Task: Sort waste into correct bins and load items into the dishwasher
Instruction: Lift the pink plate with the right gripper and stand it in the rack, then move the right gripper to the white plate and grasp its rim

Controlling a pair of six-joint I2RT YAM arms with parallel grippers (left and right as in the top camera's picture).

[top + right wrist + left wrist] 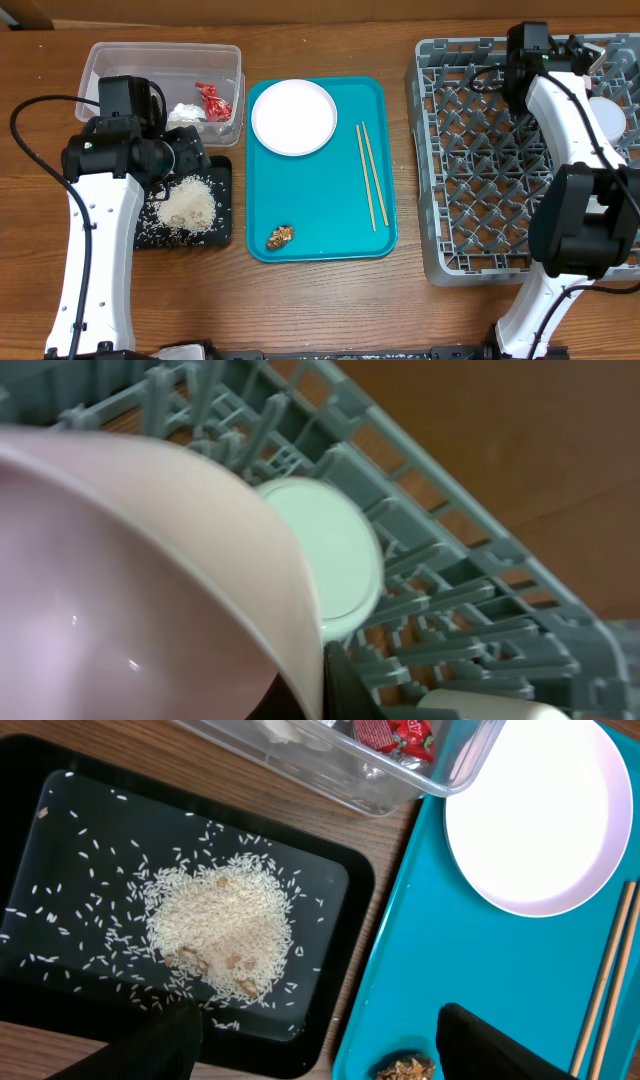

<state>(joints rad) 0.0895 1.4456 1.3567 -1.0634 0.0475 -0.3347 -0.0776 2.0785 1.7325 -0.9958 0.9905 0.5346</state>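
Two cropped fingertips point(150, 1042) on open left hand point(320, 1045), right hand point(328, 685) mostly hidden, gripping pink bowl point(120, 580)

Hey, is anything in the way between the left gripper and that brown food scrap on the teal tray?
Nothing visible. The brown food scrap lies alone in the near-left corner of the teal tray, apart from the chopsticks and plate. The left gripper hangs open over the black tray.
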